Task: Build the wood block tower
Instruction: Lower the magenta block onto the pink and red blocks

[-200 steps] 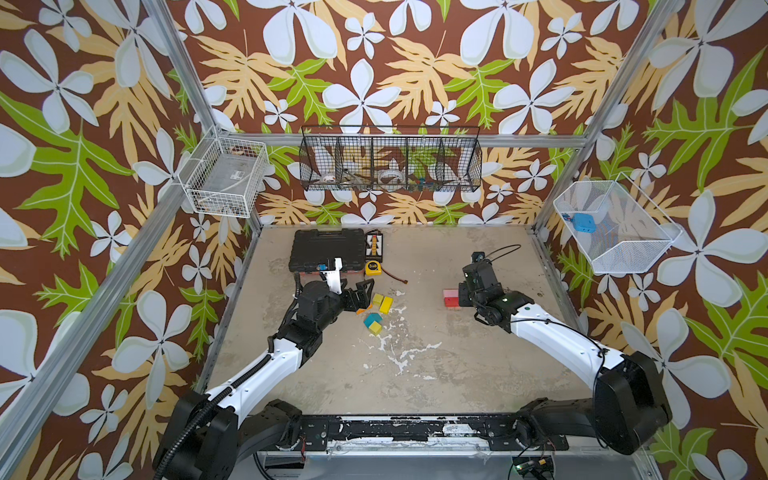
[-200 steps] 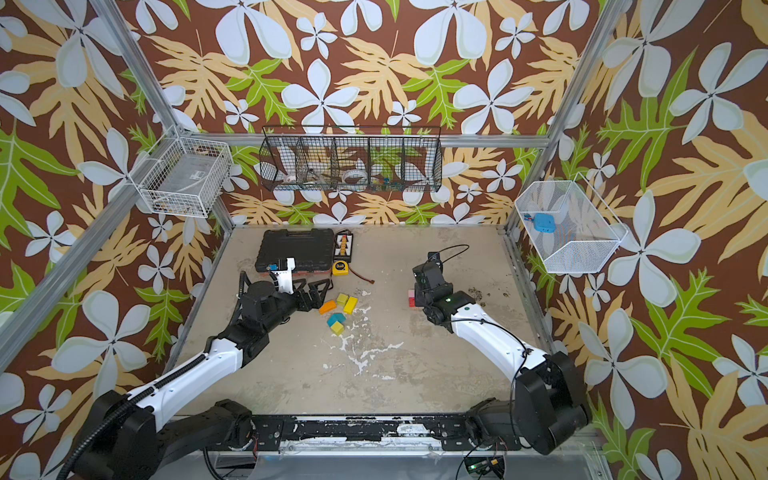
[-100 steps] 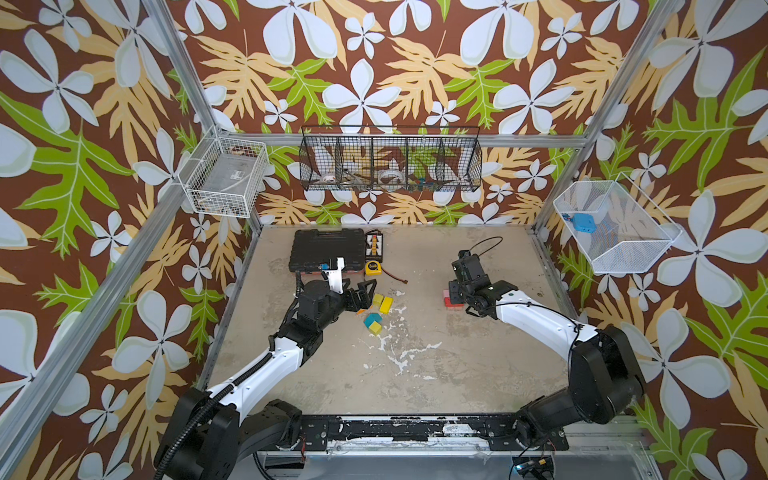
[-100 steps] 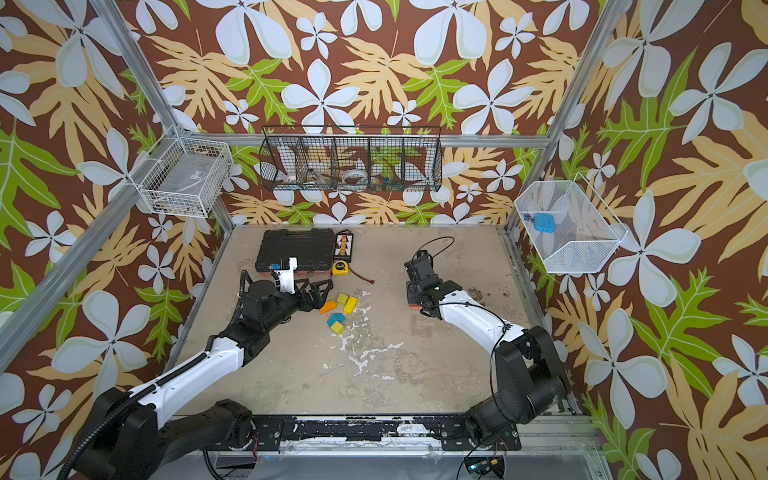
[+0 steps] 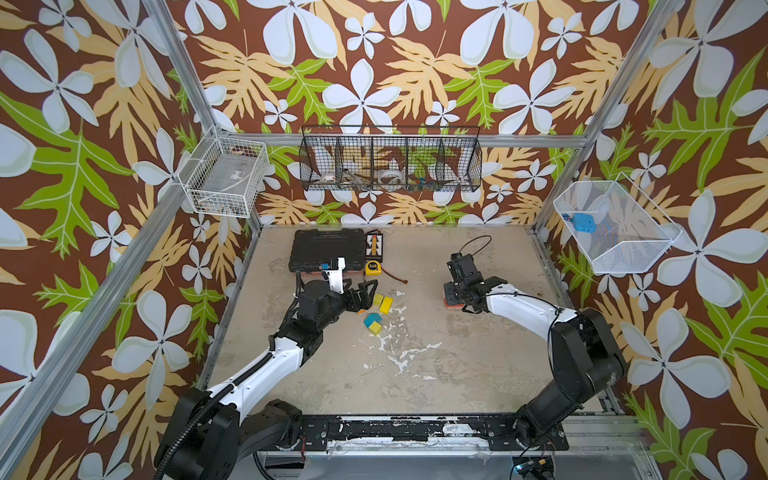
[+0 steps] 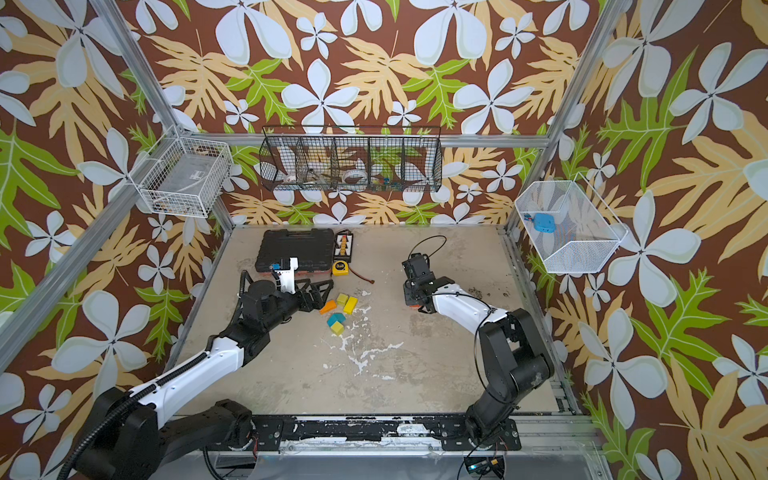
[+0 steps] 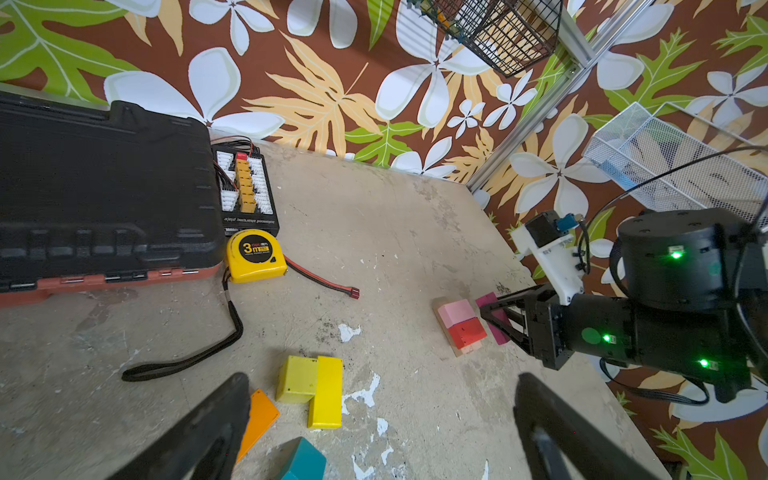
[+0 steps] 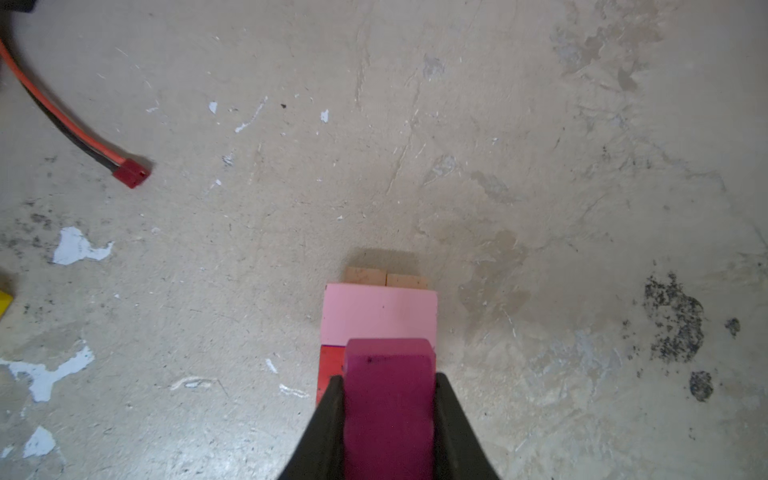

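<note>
jaws of right gripper (image 8: 388, 380) closed on magenta brick (image 8: 388, 419), held at the started tower (image 7: 459, 328): pink brick (image 8: 378, 313) and red brick (image 8: 330, 370) on two tan planks (image 8: 386, 276). contact with them: cannot tell. change over the last second: right arm has lowered toward the stack. reads as placing step, release likely near. left gripper (image 7: 382, 380) jaws wide open, empty, unmoved, by loose yellow bricks (image 7: 316, 386), orange brick (image 7: 259, 415), teal wedge (image 7: 303, 459) on worktop (image 5: 415, 374), well apart from tower.
</note>
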